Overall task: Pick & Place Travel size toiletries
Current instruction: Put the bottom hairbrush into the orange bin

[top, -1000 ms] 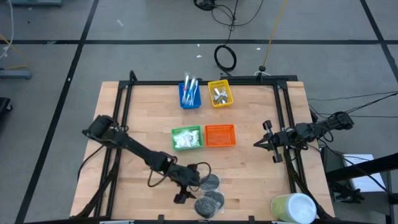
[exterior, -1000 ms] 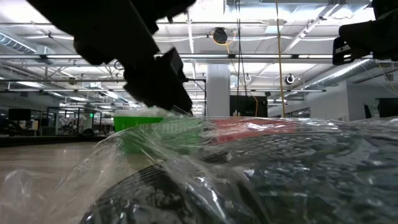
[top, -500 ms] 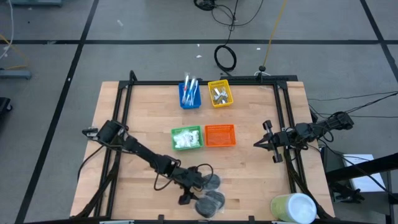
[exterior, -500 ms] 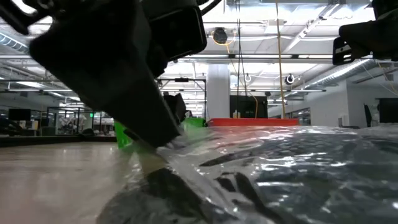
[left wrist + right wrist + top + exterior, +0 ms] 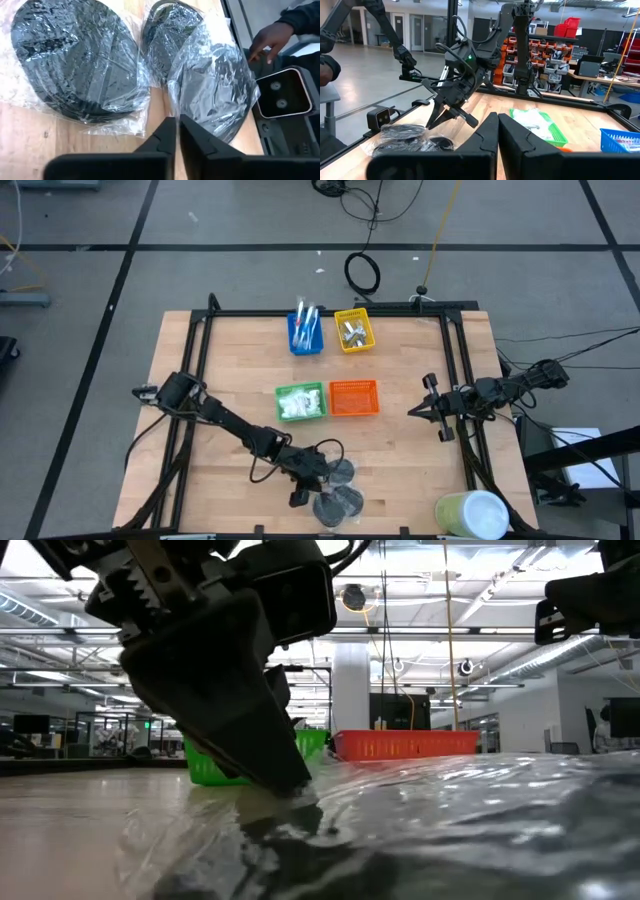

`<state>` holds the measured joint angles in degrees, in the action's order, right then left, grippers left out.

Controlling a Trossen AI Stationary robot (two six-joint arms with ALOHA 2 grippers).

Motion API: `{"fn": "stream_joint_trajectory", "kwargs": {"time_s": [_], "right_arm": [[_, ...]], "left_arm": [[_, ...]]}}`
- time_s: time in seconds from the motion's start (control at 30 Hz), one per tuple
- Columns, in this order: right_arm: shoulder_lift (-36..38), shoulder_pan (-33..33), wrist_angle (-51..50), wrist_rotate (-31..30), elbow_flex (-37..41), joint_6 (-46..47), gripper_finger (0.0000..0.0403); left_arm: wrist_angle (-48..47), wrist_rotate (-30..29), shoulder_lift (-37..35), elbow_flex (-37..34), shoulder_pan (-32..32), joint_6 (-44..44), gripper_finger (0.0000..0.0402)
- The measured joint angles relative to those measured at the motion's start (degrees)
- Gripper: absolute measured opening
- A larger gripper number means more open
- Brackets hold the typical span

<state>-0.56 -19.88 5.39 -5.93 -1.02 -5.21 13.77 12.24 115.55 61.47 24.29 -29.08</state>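
left pincer [image 5: 312,483] pinched shut on the clear wrap at the edge of the black discs [image 5: 338,502] | discs lie near the surface's [image 5: 230,350] front edge | lift slowly, check the wrap holds | orange bin [image 5: 353,397] stands empty | right pincer [image 5: 419,411] closed, parked right

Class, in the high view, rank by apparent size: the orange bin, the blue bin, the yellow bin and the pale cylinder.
1. Pale cylinder, though it is partly cut off by the picture's edge.
2. Orange bin.
3. Blue bin and yellow bin: alike, unranked.
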Motion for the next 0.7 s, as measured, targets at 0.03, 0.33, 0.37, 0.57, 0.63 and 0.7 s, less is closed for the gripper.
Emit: {"fn": "stream_joint_trajectory", "kwargs": {"time_s": [0.03,0.33,0.37,0.57,0.63,0.7], "right_arm": [[0.0,0.0,0.0,0.0,0.0,0.0,0.0],[0.0,0.0,0.0,0.0,0.0,0.0,0.0],[0.0,0.0,0.0,0.0,0.0,0.0,0.0],[0.0,0.0,0.0,0.0,0.0,0.0,0.0],[0.0,0.0,0.0,0.0,0.0,0.0,0.0],[0.0,0.0,0.0,0.0,0.0,0.0,0.0]], "left_arm": [[0.0,0.5,0.0,0.0,-0.3,0.0,0.0011],[-0.1,1.2,-6.1,0.0,-2.4,5.2,0.0003],[-0.3,1.2,-7.6,0.0,-2.6,6.7,0.0002],[-0.6,-3.5,-16.3,0.0,-3.8,17.4,0.0001],[-0.8,-6.6,-18.9,0.0,-4.5,21.7,0.0002],[-0.9,-11.1,-21.2,0.0,-5.4,26.5,0.0001]]}}
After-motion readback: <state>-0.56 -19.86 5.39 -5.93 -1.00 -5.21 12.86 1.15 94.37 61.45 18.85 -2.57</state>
